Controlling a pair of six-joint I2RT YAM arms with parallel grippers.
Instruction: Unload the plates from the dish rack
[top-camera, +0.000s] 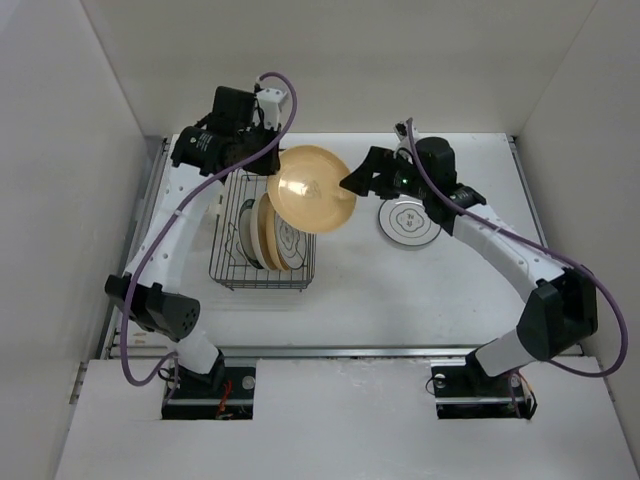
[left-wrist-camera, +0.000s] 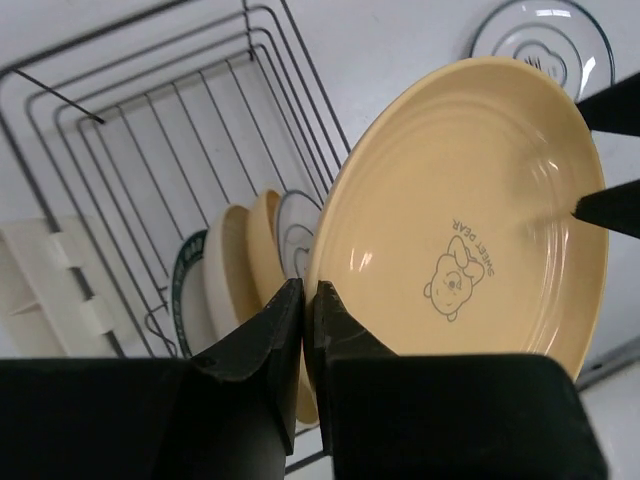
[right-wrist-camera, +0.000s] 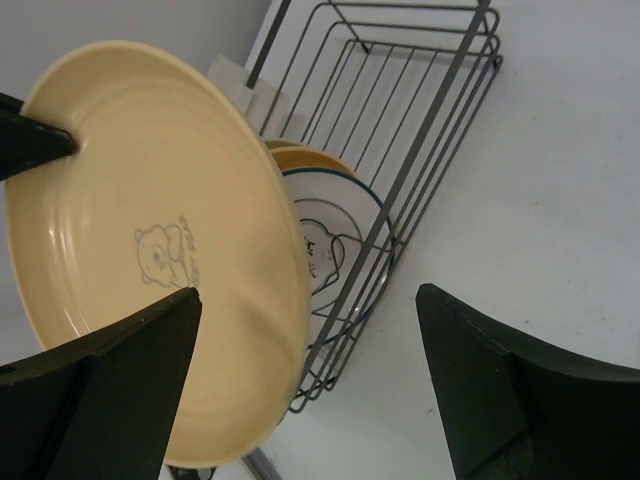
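My left gripper is shut on the rim of a yellow-tan plate with a small bear mark, held in the air over the dish rack's right side. My right gripper is open, its jaws on either side of that plate's opposite rim without closing on it. Several plates stand upright in the rack. A white plate with a dark ringed rim lies flat on the table to the right.
A white clip sits on the rack's side. White walls enclose the table on the left, back and right. The arm bases stand at the near edge.
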